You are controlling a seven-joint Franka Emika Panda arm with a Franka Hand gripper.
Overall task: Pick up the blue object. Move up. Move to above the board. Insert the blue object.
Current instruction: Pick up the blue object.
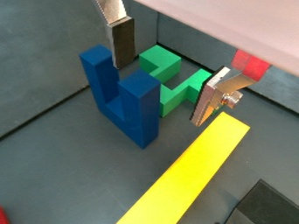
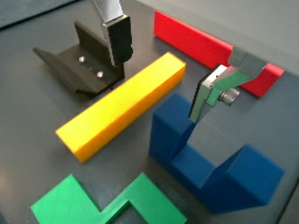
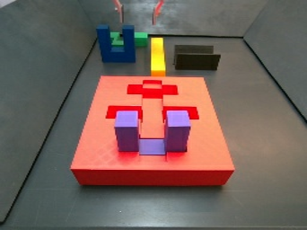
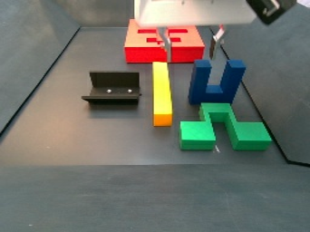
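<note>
1. The blue object (image 4: 217,80), one dark navy U-shaped block, stands upright on the floor with its two prongs up. In a side view it sits at about 2 o'clock from the centre, just beside the yellow bar (image 4: 161,93).
2. The gripper (image 2: 163,66) hangs low near the blue object with its fingers (image 1: 122,41) spread wide and nothing between them. In a wrist view one finger is close by a prong; I cannot tell whether it touches.
3. As I judge it, no step is finished: the pick-up is being lined up, and the lift, the move above the board and the insertion all remain.
4. The board (image 3: 153,135), one red slab, lies well apart from the blue object, at 12 o'clock in that side view, already holding one purple U-shaped block (image 3: 150,130) in a recess.
5. Counted besides these: one yellow bar, one green block (image 4: 224,128) near the blue object, and one fixture (image 4: 115,89) at about 9 o'clock.
</note>
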